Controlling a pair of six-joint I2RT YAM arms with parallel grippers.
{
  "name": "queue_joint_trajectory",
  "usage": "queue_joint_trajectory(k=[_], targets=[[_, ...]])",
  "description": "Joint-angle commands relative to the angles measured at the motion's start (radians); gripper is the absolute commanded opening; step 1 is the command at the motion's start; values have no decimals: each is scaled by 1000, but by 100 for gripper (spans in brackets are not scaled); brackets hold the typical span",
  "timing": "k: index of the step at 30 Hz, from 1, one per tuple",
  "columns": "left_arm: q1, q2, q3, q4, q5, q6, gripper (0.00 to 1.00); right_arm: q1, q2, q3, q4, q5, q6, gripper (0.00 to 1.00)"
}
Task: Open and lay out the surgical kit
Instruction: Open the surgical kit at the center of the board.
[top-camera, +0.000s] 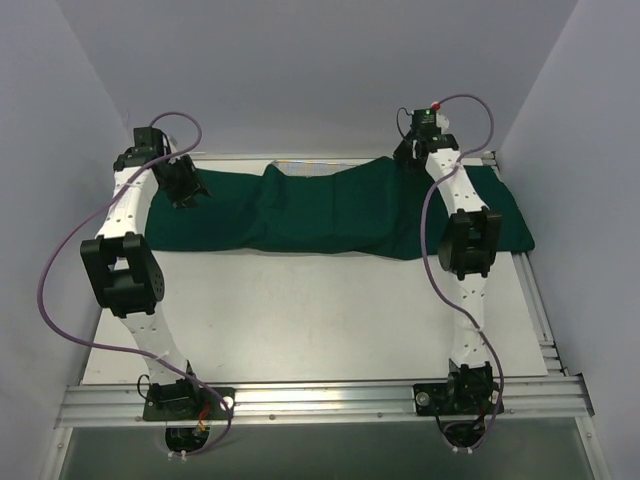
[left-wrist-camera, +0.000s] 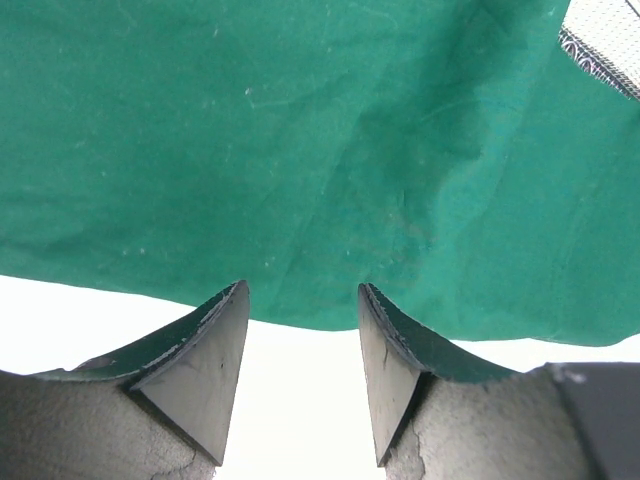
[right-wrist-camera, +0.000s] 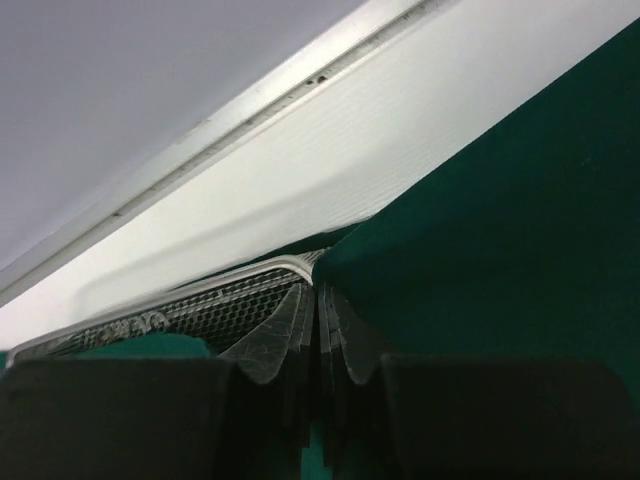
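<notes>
The surgical kit lies under its dark green cloth (top-camera: 330, 212), which stretches across the far half of the table and humps in the middle. A corner of the silver wire-mesh tray (right-wrist-camera: 190, 312) shows from beneath the cloth (right-wrist-camera: 500, 250). My right gripper (right-wrist-camera: 318, 290) is at the far right end (top-camera: 413, 150), its fingers pressed together on the cloth's edge right at the tray's rim. My left gripper (top-camera: 188, 192) hangs at the cloth's left end. In the left wrist view it (left-wrist-camera: 303, 300) is open, with the cloth's near edge (left-wrist-camera: 300, 180) just past its tips and nothing between them.
The white table (top-camera: 320, 320) runs from the cloth to the aluminium rail (top-camera: 320, 400) carrying both arm bases. A metal frame (top-camera: 540, 300) borders the right side. Pale walls close in left, right and behind. Purple cables loop off each arm.
</notes>
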Motion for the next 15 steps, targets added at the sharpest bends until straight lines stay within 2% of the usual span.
queue_joint_trajectory(k=[1,3,7,13,15], targets=[[2,-22,23,-44,4,-29,56,22,-139,-9,-36,-28,-60,0],[1,-7,43,-47,33,-64,57,30,-174,-23,-73,-42,-86,0],[-1,-2,32,-29,74,-124,57,42,-280,-154,-92,-108,-118,0],[-10,-59,-75,49,82,-193,57,59,-528,-499,-147,-130,-192,1],[-15,-76,-112,54,71,-195,57,61,-641,-655,-164,-124,-221,5]])
